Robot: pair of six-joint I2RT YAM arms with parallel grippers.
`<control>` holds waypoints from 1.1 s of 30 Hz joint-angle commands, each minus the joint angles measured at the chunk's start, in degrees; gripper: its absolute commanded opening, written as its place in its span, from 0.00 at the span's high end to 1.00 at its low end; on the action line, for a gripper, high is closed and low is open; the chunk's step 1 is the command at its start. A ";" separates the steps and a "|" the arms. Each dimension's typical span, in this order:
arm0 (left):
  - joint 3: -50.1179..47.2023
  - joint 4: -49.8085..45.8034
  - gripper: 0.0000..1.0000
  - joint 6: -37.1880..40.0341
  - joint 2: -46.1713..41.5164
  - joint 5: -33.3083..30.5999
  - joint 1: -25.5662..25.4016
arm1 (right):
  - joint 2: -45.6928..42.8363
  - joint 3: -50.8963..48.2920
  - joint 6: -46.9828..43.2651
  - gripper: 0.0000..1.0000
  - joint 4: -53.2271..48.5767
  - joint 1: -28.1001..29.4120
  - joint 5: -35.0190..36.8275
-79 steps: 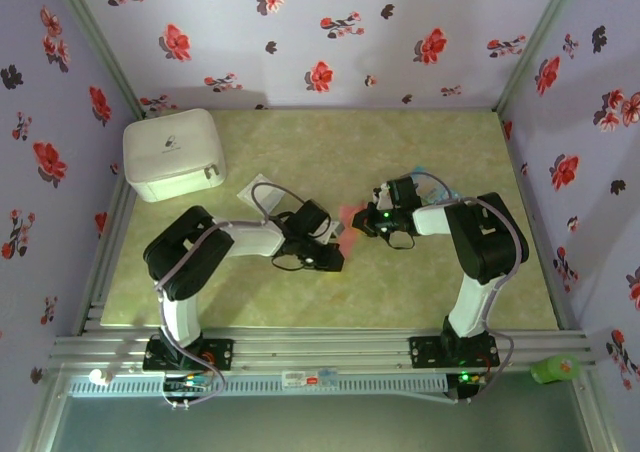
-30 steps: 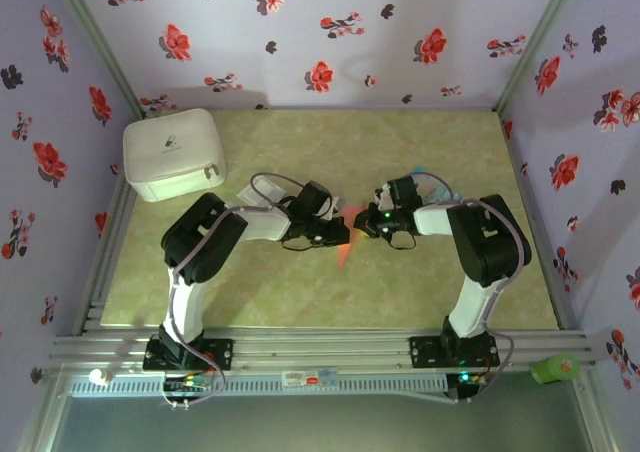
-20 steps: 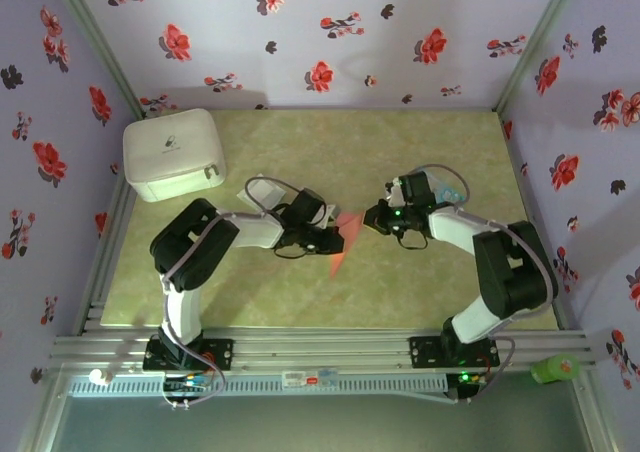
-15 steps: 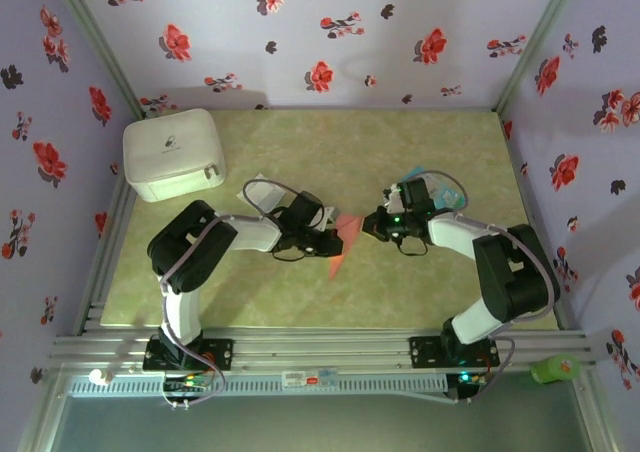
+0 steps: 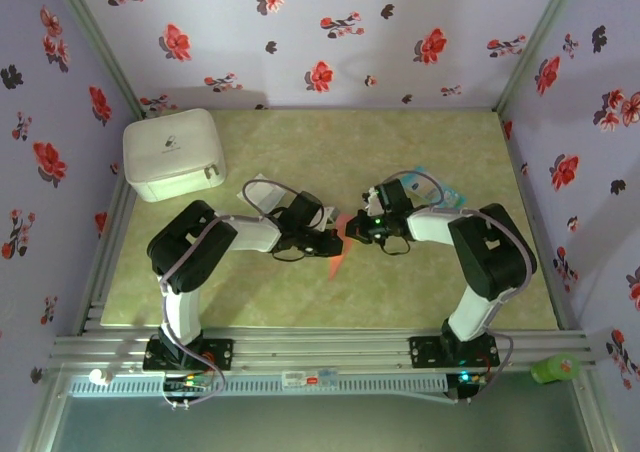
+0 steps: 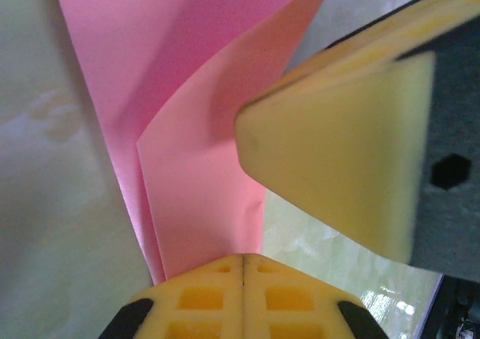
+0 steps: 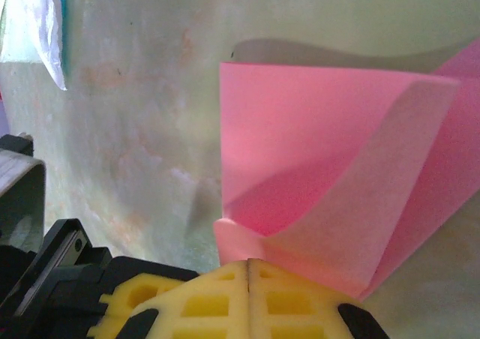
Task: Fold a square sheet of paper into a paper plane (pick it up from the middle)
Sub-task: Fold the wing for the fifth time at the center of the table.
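The square sheet of paper (image 6: 202, 174) we judge light, floppy, best held by its folds; left gripper (image 6: 244, 268) and right gripper (image 7: 248, 271) both pinch it.

Desk (image 5: 340, 147): pale green mottled top. On it: white box (image 5: 172, 154) far-left corner, clear packet (image 5: 258, 186) nr centre-left, teal/white packet (image 5: 447, 194) right

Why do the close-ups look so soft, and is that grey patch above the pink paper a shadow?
Left wrist view: the paper is fairly sharp, but the yellow finger close to the lens is blurred. Right wrist view: yes, the curled paper throws a soft grey shadow on the table. Top view: even light, no glare.
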 commanded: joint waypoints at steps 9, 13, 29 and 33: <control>-2.81 -9.62 1.00 1.62 2.39 -2.28 -0.87 | 4.59 -0.75 3.38 0.95 6.56 -4.53 2.14; -2.78 -10.28 1.00 1.90 2.71 -2.38 -0.85 | 5.90 -1.27 5.42 0.94 9.16 -6.97 1.96; -2.97 -10.91 1.00 1.99 3.20 -2.91 -1.11 | 7.16 6.19 2.88 0.93 -4.16 -9.71 13.78; -3.04 -10.98 1.00 2.13 3.14 -2.90 -1.15 | 7.53 7.03 3.36 0.94 -4.26 -10.33 15.10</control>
